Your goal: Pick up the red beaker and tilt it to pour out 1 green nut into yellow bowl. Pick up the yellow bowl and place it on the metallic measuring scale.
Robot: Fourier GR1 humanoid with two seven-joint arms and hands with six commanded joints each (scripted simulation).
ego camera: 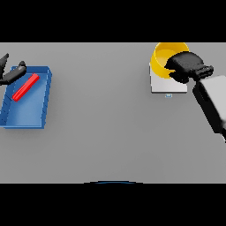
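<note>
right hand (184,66) is gripping the round yellow bowl's (161,59) rim on the white metallic scale (164,86) at 1 o'clock, left hand (11,74) hanging open over the blue tray (44,95) at 9

We take this for a lab-style test bench, not a home or shop. What we see is a plain grey desk (110,132) with no room around it, and a few pieces of measuring kit laid out on it. A metallic measuring scale (167,86) with a pale square platform sits at the far right with a yellow bowl (161,59) on it. A blue tray (46,95) at the far left holds a red beaker (25,87) lying flat.
</note>
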